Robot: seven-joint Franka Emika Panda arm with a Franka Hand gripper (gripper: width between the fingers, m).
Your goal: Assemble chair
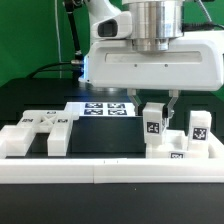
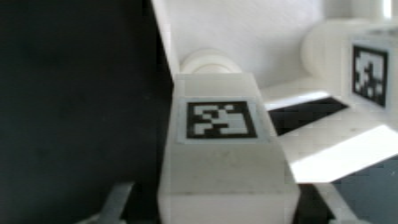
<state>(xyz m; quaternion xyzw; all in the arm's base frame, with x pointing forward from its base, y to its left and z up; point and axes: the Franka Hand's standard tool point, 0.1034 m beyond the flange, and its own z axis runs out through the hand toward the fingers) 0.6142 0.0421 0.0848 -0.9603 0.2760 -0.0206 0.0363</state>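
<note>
The robot arm [image 1: 135, 45] hangs over the right half of the black table [image 1: 110, 142]. A long white rail [image 1: 100, 172] runs along the table's near edge, and the marker board [image 1: 105, 108] lies flat at the far middle. At the near left, just behind the rail, sit the notched chair pieces [image 1: 35, 135].

On the right, the gripper [image 1: 161, 106] is closed on the top of an upright tagged post [image 1: 153, 125], with a finger on each side. The post's foot rests on the white block beneath it. A second tagged block [image 1: 198, 127] stands just beside it to the right.

The hold looks high and narrow, so the post may pivot or slip between the fingers when lifted. Any drift to the right could knock the neighbouring block, and a low carry could catch the rail.
</note>
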